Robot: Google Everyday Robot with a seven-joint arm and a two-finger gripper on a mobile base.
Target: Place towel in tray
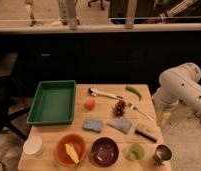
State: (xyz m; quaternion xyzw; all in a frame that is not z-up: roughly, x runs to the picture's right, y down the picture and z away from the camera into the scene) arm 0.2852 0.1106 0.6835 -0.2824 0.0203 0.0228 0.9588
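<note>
A green tray sits empty on the left of the wooden table. A grey-blue crumpled towel lies near the middle of the table, to the right of a flat blue sponge-like pad. My white arm reaches in from the right. Its gripper hangs down beside the table's right edge, well to the right of the towel and not touching it.
On the table are a tomato, a pine cone, a white-handled utensil, a green pepper, a fork, a brush, an orange bowl, a dark bowl, a green cup, a metal cup and a white cup.
</note>
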